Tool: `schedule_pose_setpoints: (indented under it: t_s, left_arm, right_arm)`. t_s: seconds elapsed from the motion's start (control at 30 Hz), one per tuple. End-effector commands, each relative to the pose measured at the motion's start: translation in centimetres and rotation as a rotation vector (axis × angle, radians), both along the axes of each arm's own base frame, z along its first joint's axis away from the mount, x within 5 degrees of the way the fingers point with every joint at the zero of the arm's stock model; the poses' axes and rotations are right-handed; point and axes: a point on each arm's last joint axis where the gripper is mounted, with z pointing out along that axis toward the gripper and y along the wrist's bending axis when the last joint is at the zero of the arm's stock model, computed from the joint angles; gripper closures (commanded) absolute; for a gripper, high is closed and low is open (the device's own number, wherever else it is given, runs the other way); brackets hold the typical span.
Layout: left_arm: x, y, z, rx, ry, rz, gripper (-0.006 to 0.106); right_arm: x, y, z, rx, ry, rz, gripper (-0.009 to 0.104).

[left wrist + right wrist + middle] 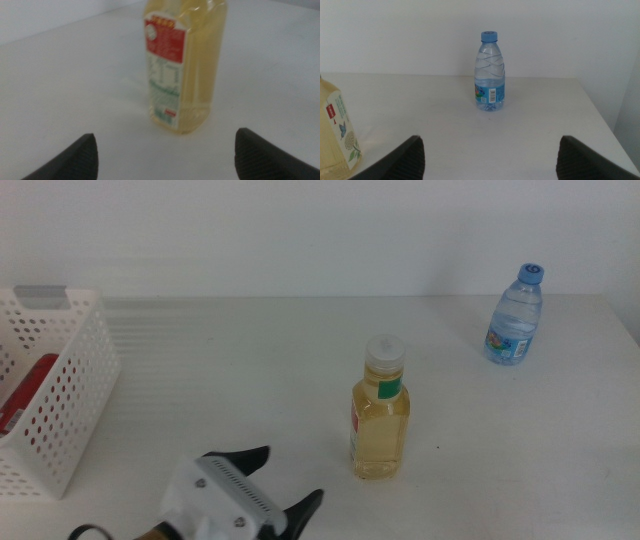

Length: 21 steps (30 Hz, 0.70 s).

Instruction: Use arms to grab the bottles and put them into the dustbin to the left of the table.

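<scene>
The left gripper (pixel 285 480) hovered low over the near part of the white bench (pixel 250 370), its two dark fingers (pixel 75 157) spread wide and empty, aimed at the yellow-liquid bottle (pixel 380 420) standing upright just to its right. To grasp well, it likely needed to travel forward until the bottle's body sat squarely between the fingers, then close around the middle, below the white cap (pixel 385 352), so the bottle would not tip. The left arm entered from the near left edge, with only its white wrist housing (pixel 220 500) and fingers visible.

The right gripper (pixel 490 160) was out of the middle view; its own camera showed its fingers wide apart and empty, facing the small water bottle (pixel 515 315) standing at the far right. The perforated white dustbin (pixel 60 410) sat at the left edge, already holding the red soda can (pixel 25 395).
</scene>
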Motion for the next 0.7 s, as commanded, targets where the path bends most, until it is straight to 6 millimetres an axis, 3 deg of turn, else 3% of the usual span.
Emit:
schedule_pose_setpoints:
  t_s: [0.0, 0.4, 0.67]
  left_arm:
    - [0.7, -1.0, 2.5, -0.17, -0.162, -0.026, 0.01]
    - [3.8, -4.4, 3.3, -0.226, -0.096, -0.067, 0.01]
    - [5.1, -5.7, 3.3, -0.236, -0.077, -0.069, 0.01]
  right_arm:
    - [-0.4, 0.0, 1.7, -0.01, -0.132, -0.003, 0.022]
    - [-0.4, 0.0, 1.7, -0.01, -0.132, -0.003, 0.022]
    - [-0.4, 0.0, 1.7, -0.01, -0.132, -0.003, 0.022]
